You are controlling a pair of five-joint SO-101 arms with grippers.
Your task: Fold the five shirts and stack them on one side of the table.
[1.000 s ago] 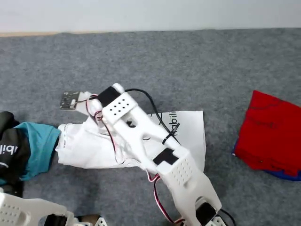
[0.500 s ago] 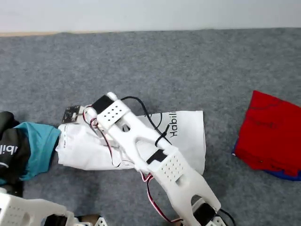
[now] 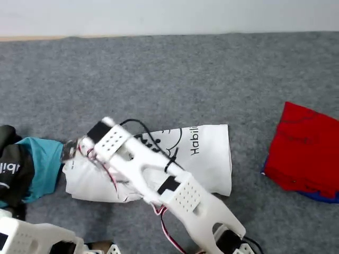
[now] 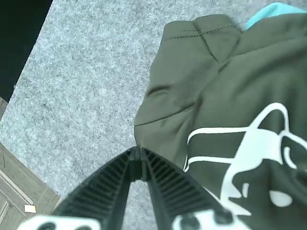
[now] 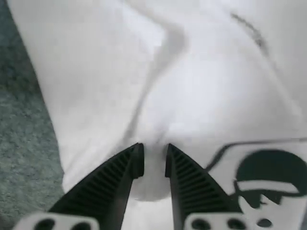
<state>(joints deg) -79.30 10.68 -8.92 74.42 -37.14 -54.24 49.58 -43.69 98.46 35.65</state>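
Observation:
A white shirt (image 3: 206, 159) with a black print lies crumpled in the middle of the grey carpeted table (image 3: 212, 74). My right arm stretches across it, and my right gripper (image 3: 71, 149) sits at the shirt's front edge. In the right wrist view the right gripper (image 5: 153, 153) is part open over a fold of the white shirt (image 5: 201, 72). A dark shirt (image 3: 10, 164) with a white print lies on a teal shirt (image 3: 45, 164) at the left edge. My left gripper (image 4: 140, 160) is shut at the hem of the dark shirt (image 4: 225, 96), with the teal shirt (image 4: 276, 8) beyond it.
A folded red shirt (image 3: 304, 151) rests on a blue one (image 3: 318, 196) at the right edge. The left arm's base (image 3: 26, 238) stands at the front left corner. Bare carpet stretches across the far half of the table.
My right gripper has moved toward the front and down, to the white shirt's front edge. More of the shirt's print is uncovered.

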